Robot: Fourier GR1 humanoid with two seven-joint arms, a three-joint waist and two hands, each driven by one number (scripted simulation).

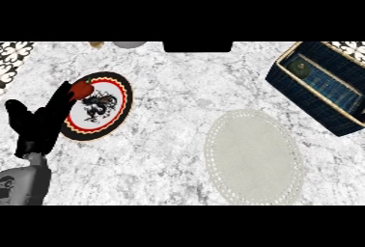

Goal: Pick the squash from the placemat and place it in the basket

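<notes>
Squash [305, 66] apparently inside basket [284, 81], upper right, a dark greenish shape; not on placemat [253, 157], lower centre. Left hand [35, 128] resting at left edge, fingers spread apart, holding nothing. Risk: brushing red fruit [82, 89] off plate [107, 113] alongside.

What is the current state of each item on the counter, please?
Placemat: flat, nothing on it.
Basket: dark green object inside.
Plate: flat, red item on its upper left rim.
Left robot hand: open, over the plate's left edge.
Right robot hand: out of view.
</notes>
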